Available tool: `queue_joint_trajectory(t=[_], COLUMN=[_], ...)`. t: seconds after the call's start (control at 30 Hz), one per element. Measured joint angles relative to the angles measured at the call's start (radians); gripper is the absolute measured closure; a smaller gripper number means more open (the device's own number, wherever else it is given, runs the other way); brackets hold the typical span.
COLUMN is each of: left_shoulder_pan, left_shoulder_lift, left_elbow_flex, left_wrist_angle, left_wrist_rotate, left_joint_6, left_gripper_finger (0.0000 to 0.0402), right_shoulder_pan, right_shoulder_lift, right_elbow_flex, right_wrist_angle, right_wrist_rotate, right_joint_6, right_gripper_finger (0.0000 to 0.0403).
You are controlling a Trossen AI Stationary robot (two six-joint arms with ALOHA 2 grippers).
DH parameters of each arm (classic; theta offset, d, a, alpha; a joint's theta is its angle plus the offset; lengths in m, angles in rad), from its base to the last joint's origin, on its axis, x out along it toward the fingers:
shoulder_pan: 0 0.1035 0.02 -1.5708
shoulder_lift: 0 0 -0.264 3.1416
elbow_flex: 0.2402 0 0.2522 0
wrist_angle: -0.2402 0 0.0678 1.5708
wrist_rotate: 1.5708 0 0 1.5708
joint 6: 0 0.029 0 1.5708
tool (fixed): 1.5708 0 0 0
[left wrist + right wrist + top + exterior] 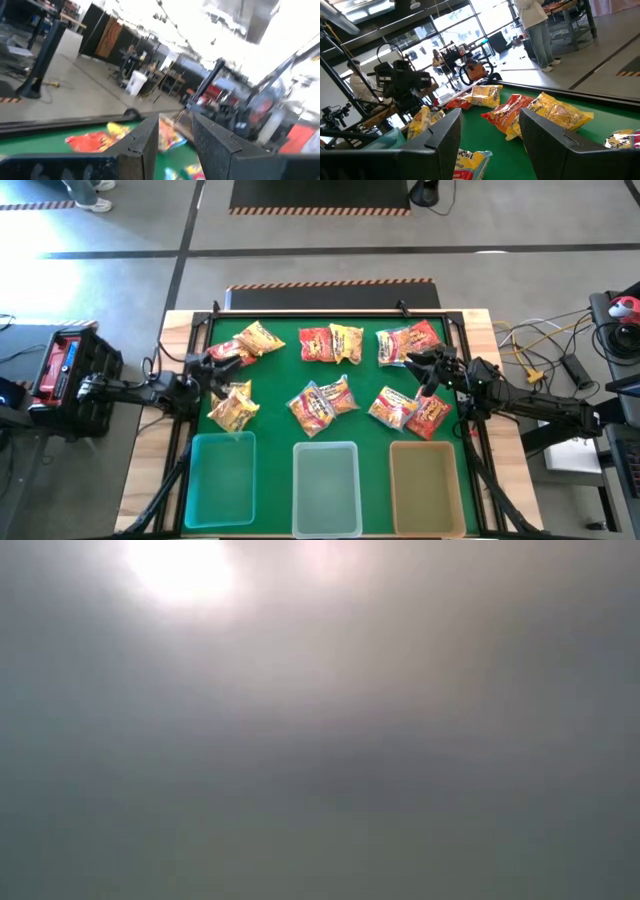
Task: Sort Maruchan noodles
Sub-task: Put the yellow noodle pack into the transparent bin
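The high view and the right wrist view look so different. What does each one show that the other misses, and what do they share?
Only the high view shows the three bins along the near edge: blue-green, clear and tan, all without packets in them, plus the right gripper seen from above, fingers apart and holding nothing. Only the right wrist view shows the windows of the room beyond. Both show noodle packets scattered on the green mat and the left gripper, open and holding nothing.
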Motion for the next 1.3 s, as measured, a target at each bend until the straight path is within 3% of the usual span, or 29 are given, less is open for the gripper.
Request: queue_joint_trajectory(t=[0.47, 0.77, 0.9, 1.07, 1.3], left_shoulder_pan=[0.000, 0.000, 0.000, 0.001, 0.064], left_shoulder_lift=[0.011, 0.134, 0.214, 0.337, 0.543], left_elbow_flex=[0.047, 0.292, 0.355, 0.433, 0.632], left_wrist_angle=[0.002, -0.385, -0.410, -0.463, -0.868], left_wrist_rotate=[0.062, 0.046, -0.049, -0.067, -0.066], left_joint_6=[0.024, 0.053, 0.095, 0.137, -0.047], left_gripper_finger=[0.0299, 0.0299, 0.0299, 0.0299, 0.0299], right_shoulder_pan=[0.000, 0.000, 0.000, 0.000, 0.000], right_shoulder_lift=[0.000, 0.000, 0.000, 0.000, 0.000], right_elbow_flex=[0.000, 0.000, 0.000, 0.000, 0.000], right_wrist_angle=[0.000, 0.000, 0.000, 0.000, 0.000], right_wrist_rotate=[0.000, 0.000, 0.000, 0.000, 0.000], right_joint_6=[0.000, 0.000, 0.000, 0.000, 0.000], right_gripper_finger=[0.0216, 0.0216, 0.0216, 0.0216, 0.0216])
